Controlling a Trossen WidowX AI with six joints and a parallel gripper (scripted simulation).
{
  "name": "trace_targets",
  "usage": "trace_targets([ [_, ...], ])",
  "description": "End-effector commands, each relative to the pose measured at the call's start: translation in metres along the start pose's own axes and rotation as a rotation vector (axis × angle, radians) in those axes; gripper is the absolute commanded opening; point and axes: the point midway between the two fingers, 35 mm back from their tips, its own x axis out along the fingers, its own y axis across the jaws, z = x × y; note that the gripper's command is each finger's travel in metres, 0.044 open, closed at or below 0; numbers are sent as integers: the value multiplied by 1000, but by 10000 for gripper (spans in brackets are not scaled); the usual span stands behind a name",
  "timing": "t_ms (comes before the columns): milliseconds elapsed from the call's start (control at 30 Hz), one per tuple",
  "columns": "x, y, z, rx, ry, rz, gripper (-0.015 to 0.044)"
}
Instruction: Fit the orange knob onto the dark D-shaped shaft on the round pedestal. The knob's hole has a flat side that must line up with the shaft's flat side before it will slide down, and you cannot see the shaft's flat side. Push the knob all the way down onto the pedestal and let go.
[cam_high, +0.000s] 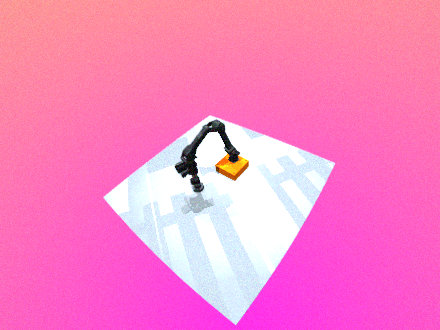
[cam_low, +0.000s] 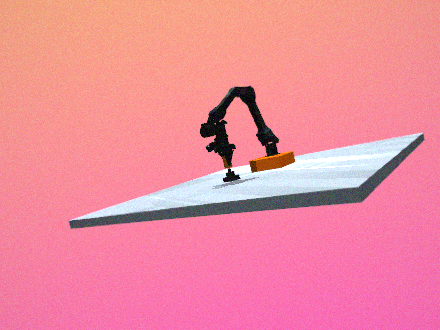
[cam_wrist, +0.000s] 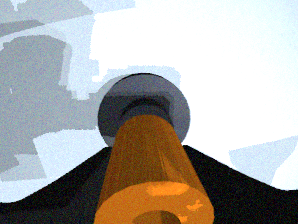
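Note:
The orange knob (cam_wrist: 150, 160) (cam_low: 225, 163) is a long upright cylinder with a round hole in its top. My gripper (cam_wrist: 147, 152) (cam_low: 227, 160) is shut on it, a dark finger on each side. Below is the round dark pedestal (cam_wrist: 145, 86) (cam_low: 231, 178) (cam_high: 198, 188). In the exterior view, a short dark stretch of the shaft (cam_low: 230, 172) shows between the knob's lower end and the pedestal, so the knob is not down on it. The knob's lower end is over the shaft; whether the shaft's tip is inside the hole is hidden. Neither flat side shows.
The arm's base stands on an orange block (cam_high: 233, 170) (cam_low: 272, 162), a short way from the pedestal. Both stand on the pale tabletop (cam_high: 260, 220) (cam_low: 320, 175), patterned with grey shadow patches. The table's edges drop off on all sides.

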Motion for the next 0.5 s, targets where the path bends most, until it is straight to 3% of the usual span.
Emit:
trace_targets([
  [0,1,0,0,50,-2,-2,0],
  [467,4,0,-1,50,-2,-2,0],
])
